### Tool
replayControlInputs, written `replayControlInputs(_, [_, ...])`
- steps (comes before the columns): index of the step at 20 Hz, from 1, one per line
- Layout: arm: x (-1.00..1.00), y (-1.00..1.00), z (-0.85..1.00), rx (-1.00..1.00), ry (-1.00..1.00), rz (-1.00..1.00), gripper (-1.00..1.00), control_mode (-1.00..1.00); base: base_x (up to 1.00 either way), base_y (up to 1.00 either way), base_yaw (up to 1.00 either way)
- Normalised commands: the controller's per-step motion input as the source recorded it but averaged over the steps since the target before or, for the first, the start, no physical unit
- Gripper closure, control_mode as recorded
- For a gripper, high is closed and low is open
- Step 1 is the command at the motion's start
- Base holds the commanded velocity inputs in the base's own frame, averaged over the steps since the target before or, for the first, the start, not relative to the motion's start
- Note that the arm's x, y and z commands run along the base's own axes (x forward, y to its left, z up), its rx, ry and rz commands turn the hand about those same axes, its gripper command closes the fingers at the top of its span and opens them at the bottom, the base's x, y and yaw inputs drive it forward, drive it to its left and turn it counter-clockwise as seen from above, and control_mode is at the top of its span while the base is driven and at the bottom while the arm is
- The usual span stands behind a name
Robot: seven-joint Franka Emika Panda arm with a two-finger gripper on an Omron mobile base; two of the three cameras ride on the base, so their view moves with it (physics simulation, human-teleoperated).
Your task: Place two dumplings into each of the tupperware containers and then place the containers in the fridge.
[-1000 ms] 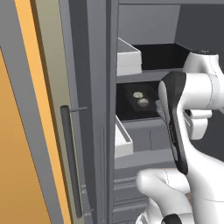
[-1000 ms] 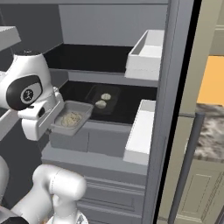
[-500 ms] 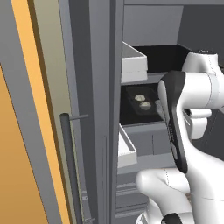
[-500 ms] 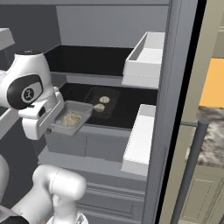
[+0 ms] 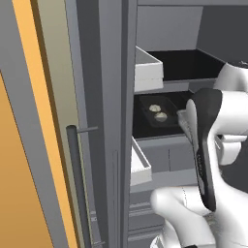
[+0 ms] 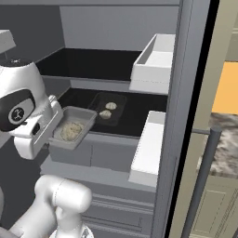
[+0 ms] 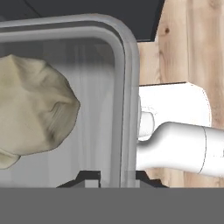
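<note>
My gripper point(image 6: 55, 126) is shut on the rim of one tupperware container point(image 6: 73, 128), holding it level in front of the open fridge point(image 6: 116, 32). The hand view shows the fingertips point(image 7: 87, 177) pinching the grey rim point(image 7: 127, 87), with a pale dumpling point(image 7: 35, 113) inside. Dumplings point(image 6: 69, 131) lie in the held box. The other tupperware container point(image 6: 108, 108) point(image 5: 157, 111) rests on the dark middle shelf with two dumplings point(image 6: 110, 106) point(image 5: 155, 107) in it. In the left base view my arm point(image 5: 203, 145) hides the held box.
White drawers hang on the fridge's sides, upper point(image 6: 155, 62) point(image 5: 145, 68) and lower point(image 6: 148, 148) point(image 5: 138, 162). The grey doors stand open with dark bar handles point(image 5: 77, 184) point(image 6: 204, 181). Orange and beige cabinet fronts point(image 5: 19, 169) flank them. Dark shelf room lies around the resting container.
The whole picture has shifted slightly, so the camera has moved. A dark door handle is still in the lower right of the right base view. The held container stays in the gripper.
</note>
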Motion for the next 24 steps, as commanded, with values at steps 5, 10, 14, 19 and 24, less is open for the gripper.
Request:
replayControlInputs(5, [-0.69,-0.04,0.19,0.0,-0.27,0.0,1.0,-1.0,0.0,0.0,0.0])
replayControlInputs(10, [-0.22,0.0,0.61,0.0,-0.29,0.0,1.0,-1.0,0.0,0.0,0.0])
replayControlInputs(14, [0.04,0.0,0.61,0.0,-0.23,0.0,1.0,-1.0,0.0,0.0,0.0])
replayControlInputs(19, [0.72,0.0,0.44,0.04,-0.15,0.01,1.0,-1.0,0.0,0.0,0.0])
replayControlInputs(24, [0.94,-0.02,0.08,0.07,-0.04,0.13,1.0,-1.0,0.0,0.0,0.0])
